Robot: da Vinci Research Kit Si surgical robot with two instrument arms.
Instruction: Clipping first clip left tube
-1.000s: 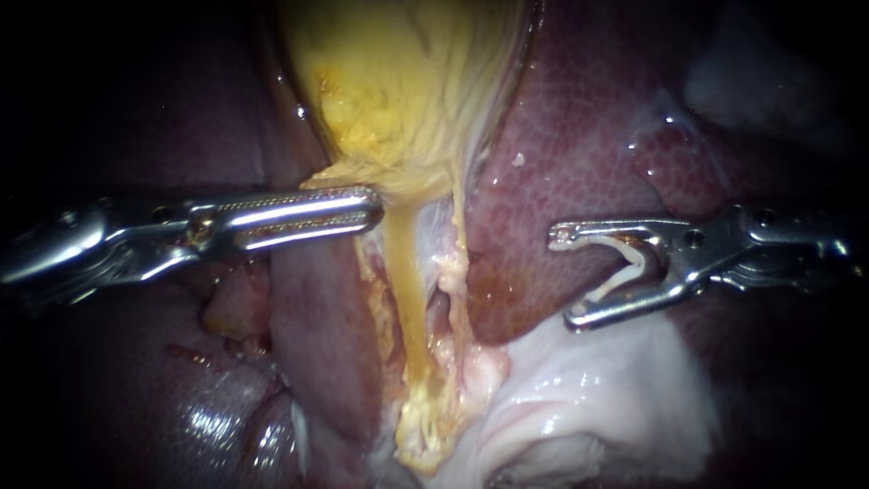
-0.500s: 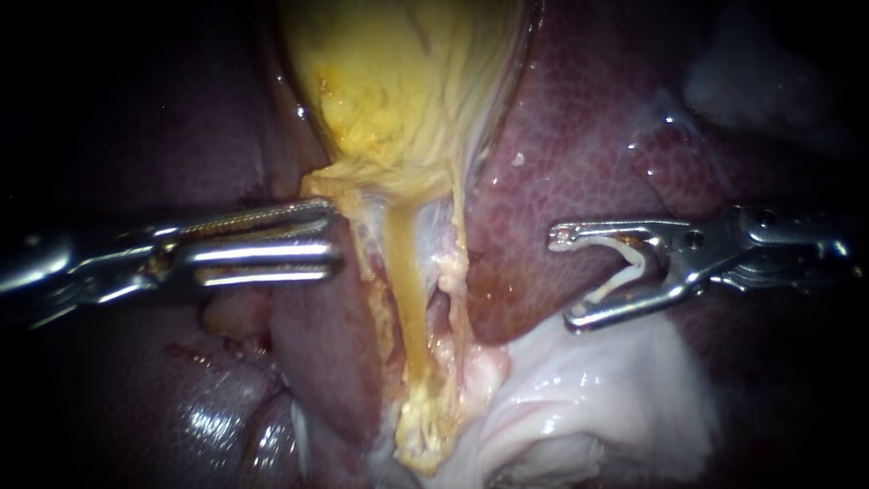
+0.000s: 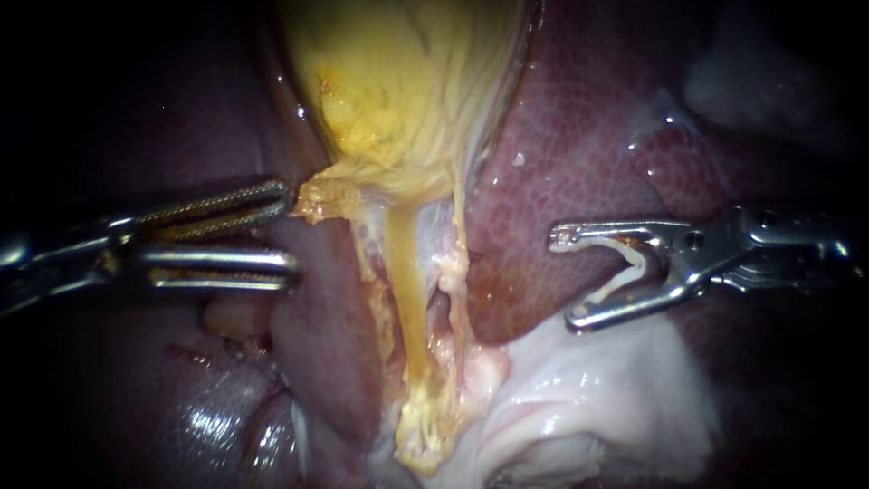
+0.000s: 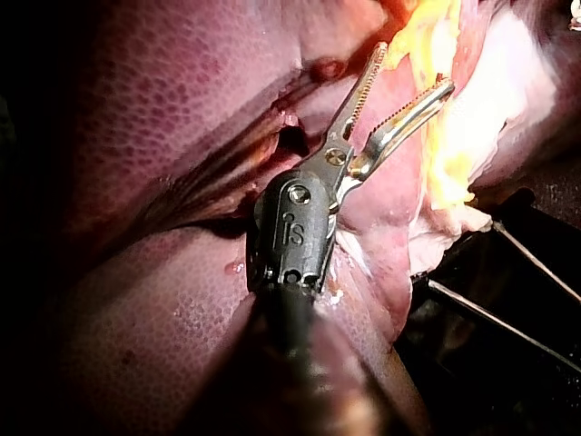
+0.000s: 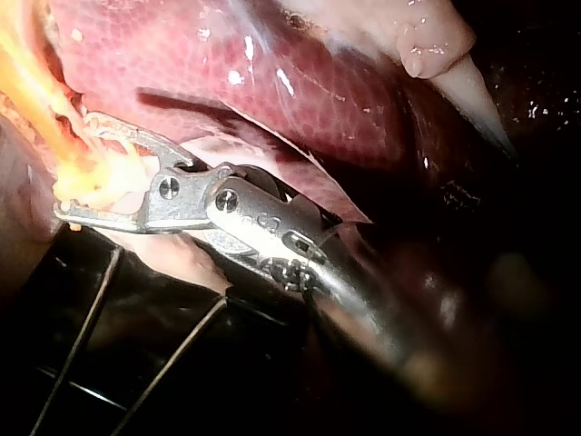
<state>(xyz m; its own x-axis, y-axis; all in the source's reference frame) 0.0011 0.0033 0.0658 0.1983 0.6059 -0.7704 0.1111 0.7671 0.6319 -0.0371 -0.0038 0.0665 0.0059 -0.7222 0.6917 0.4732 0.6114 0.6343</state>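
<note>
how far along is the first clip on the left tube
Done: a white clip is loaded between the right instrument's jaws. In hand: that instrument hangs over the liver, short of the left tube; the left instrument's jaws are open, gripping nothing. Left: no clip sits on that tube yet.

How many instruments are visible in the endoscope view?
2. The left instrument comes in from the left, next to the gallbladder; the right instrument comes in from the right over the liver, holding a clip. None seems hidden.
</note>
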